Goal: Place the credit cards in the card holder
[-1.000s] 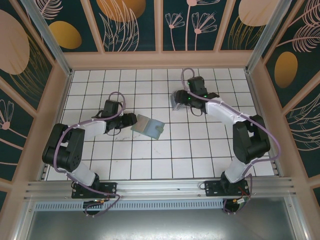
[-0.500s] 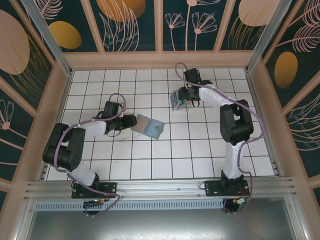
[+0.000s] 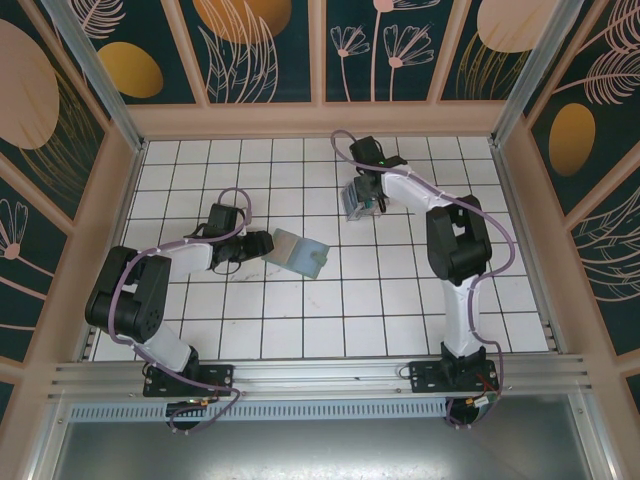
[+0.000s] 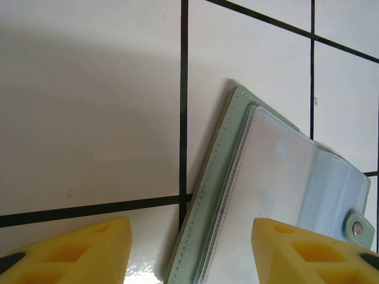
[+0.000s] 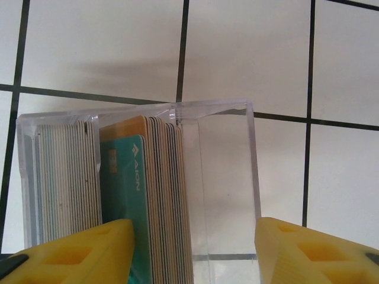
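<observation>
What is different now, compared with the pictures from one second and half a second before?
The right arm folded its elbow in toward the middle and its wrist swung farther away and to the left, setting the right fingers over the clear box of credit cards. They stand open and hold nothing. The left fingers, the card holder and the box stayed in place.

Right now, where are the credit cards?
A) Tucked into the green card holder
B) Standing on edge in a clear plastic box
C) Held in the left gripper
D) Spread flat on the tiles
B: in the right wrist view the credit cards stand upright, packed together inside the clear plastic box.
</observation>
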You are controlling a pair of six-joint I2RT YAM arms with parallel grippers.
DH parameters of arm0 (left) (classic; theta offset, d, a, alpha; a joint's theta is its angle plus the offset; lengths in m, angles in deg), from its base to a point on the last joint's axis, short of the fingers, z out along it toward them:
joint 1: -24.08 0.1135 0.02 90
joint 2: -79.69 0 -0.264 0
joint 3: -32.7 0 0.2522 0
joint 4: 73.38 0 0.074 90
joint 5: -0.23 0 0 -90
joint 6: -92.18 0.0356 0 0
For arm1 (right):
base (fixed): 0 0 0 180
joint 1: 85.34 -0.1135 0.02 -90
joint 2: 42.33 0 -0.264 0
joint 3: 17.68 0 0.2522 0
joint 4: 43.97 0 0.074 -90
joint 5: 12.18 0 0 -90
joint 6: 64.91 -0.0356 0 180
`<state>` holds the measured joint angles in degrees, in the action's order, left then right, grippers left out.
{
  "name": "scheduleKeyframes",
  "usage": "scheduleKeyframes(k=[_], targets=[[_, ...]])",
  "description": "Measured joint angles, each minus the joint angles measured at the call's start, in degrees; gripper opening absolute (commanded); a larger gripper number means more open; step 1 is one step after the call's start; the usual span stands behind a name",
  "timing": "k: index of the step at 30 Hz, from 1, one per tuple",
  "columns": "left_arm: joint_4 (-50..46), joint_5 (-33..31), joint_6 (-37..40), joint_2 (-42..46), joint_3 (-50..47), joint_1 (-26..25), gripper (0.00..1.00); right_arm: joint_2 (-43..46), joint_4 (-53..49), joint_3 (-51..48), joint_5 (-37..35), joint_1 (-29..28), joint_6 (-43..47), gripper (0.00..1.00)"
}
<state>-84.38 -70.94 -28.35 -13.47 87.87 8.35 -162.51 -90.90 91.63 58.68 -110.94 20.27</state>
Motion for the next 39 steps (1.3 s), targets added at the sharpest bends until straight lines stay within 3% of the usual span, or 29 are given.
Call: scheduleKeyframes(k=[8,17,39], targets=[[0.0,0.0,0.5,0.0,0.0,0.0,0.57,-0.2,-1.9,0.1,-5.0,0.1,1.5,0.35],[-0.1,0.0,0.5,0.0,0.1,0.0,0.58,-0.2,-2.3,0.1,-5.5,0.4,1.5,0.19],[-1.4,0.0,0.6,-0.1,0.8,0.0,0.58,0.0,-2.3,0.1,-7.5,1.3,1.8,0.03]])
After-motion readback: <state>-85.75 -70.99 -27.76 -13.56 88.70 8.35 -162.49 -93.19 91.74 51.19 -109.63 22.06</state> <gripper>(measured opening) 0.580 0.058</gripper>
